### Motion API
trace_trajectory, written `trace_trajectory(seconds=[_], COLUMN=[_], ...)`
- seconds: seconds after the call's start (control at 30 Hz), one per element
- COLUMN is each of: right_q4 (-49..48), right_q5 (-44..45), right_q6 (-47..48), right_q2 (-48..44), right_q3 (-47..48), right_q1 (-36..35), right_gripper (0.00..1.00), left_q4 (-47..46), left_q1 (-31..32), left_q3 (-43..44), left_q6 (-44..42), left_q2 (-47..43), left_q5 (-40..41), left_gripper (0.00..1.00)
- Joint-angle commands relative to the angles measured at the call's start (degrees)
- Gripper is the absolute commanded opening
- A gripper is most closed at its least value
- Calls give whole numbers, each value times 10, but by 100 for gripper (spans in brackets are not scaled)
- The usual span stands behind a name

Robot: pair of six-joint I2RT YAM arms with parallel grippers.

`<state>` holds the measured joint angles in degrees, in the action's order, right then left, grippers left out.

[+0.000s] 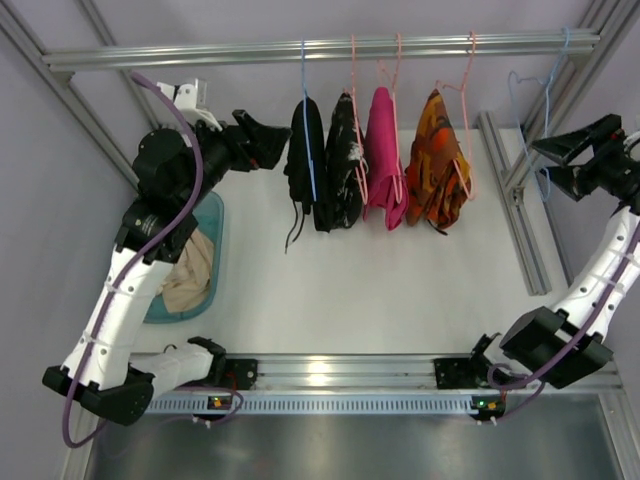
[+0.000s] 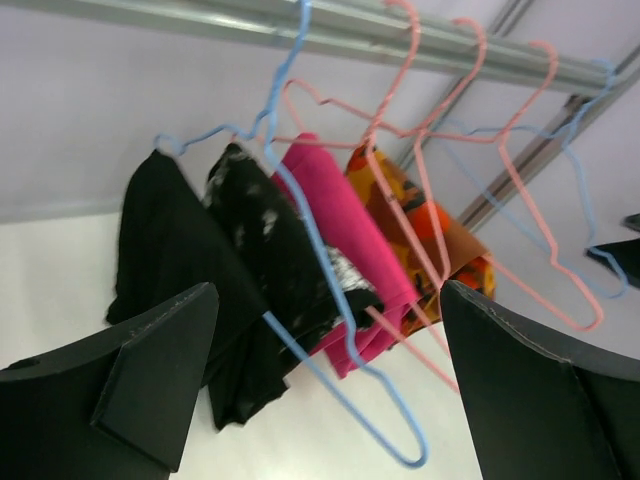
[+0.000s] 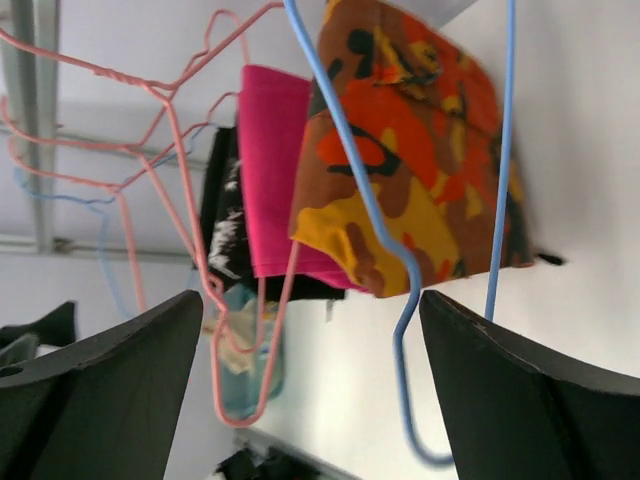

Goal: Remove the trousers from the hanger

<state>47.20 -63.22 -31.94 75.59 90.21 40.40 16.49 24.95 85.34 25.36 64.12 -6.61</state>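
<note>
Hanging bare from the rail [image 1: 320,48], the hanger [image 3: 500,150] shows in the right wrist view as thin light-blue wire with no cloth on it. In the overhead frame it sits at the upper right, well apart from the four dressed hangers in the middle. The trousers [image 1: 192,268] lie at the left of that frame as a crumpled heap of plain cream cloth, soft and loosely folded. They rest inside a teal bin [image 1: 160,312] on the table [image 1: 400,280], partly hidden under the left arm. By this lie of things the removal appears done, with garment and hanger fully parted. The next move probably calls for little more than drawing both arms clear of the rail without snagging a wire or brushing the neighbouring clothes. The right end effector [image 1: 545,163] hovers just beside the bare hanger with its fingers spread wide and gripping nothing; whether the wire sits between them or behind them cannot be told. The left end effector [image 1: 280,145], also spread and holding nothing, points at the black garment [image 1: 303,150] on its own blue hanger at upper centre. It appears close to that cloth, but contact cannot be made out.
</note>
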Motion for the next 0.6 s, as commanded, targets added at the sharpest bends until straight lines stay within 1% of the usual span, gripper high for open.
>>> trace_trajectory(seconds=[0.0,0.03,0.07,0.13,0.17,0.23,0.27,0.3,0.37,0.4,0.43,0.47,0.5,0.53,0.57], right_q4=[121,123,122,132,146,158,163,187,232,322,381,387,388,382,369], right_q5=[109,136,145,159,163,179,176,164,99,61,18,15,31,68,89], right_q6=[151,164,176,220,254,289,339,369,433,540,599,619,624,631,601], right_q2=[-42,-55,-61,-69,-69,-75,-78,-81,-88,-83,-82,-96,-108,-119,-131], right_q3=[36,37,37,54,63,90,98,116,139,175,196,200,197,189,176], right_q1=[25,29,36,39,44,50,56,57,57,57,56,37,14,-24,-123], right_gripper=[92,95,99,99,99,99,99,99,99,99,99,99,99,100,99], left_q4=[81,97,110,150,159,199,218,231,292,313,358,375,389,397,398], left_q1=[-29,-35,-39,-50,-50,-54,-54,-55,-56,-55,-55,-56,-55,-55,-56], left_q3=[9,10,11,11,9,4,4,7,16,32,39,44,41,34,25], left_q6=[-39,-46,-54,-101,-115,-166,-181,-209,-243,-278,-290,-297,-297,-293,-296], left_q2=[-25,-32,-35,-48,-53,-63,-65,-65,-58,-51,-38,-32,-29,-37,-46], left_q5=[3,5,4,3,19,34,47,60,94,113,125,154,167,184,185], left_gripper=[99,99,98,99,99,98,99,99,99,99,99,99,99,99,99])
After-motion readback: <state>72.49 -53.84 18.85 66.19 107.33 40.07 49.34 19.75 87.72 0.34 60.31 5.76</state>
